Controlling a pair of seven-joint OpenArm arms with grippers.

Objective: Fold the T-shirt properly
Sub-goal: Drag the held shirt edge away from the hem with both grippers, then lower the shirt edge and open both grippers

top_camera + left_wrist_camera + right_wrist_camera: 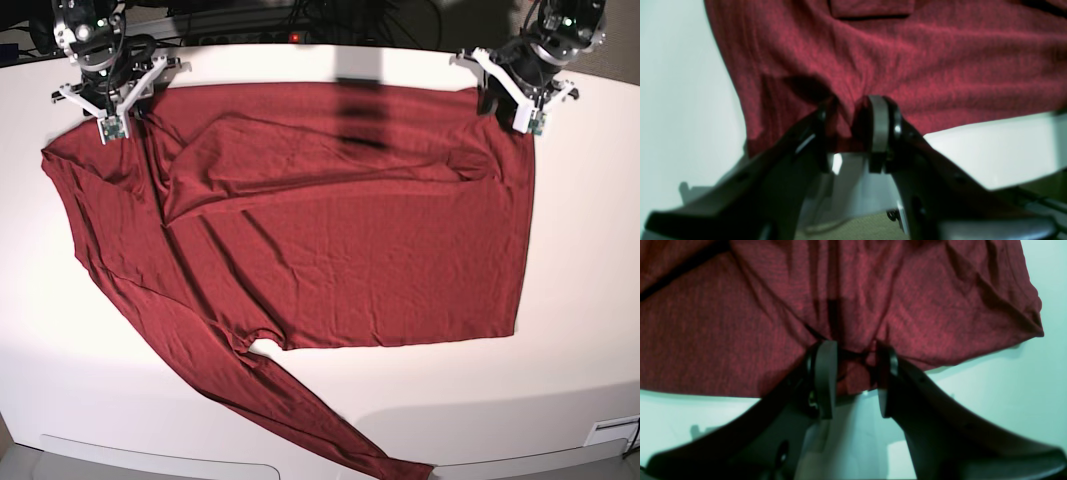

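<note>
T-shirt (330, 240) spread on white table (590, 260), one sleeve trailing toward the near edge. Step, by my reading: far edge pinched, ready to fold. Next move calls for both arms lifting together, drawing it nearward. Left gripper (853, 130) and right gripper (853, 373) each clamp bunched fabric, arms low at far corners.

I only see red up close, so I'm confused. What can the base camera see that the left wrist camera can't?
Only the base view shows the whole T-shirt spread on the white table, its long sleeve trailing toward the near edge, and the right gripper at the other far corner. Only the left wrist view shows up close the cloth bunched between the left gripper and its fingers. Both show the maroon shirt, the table, and that gripper holding the shirt's edge.
</note>
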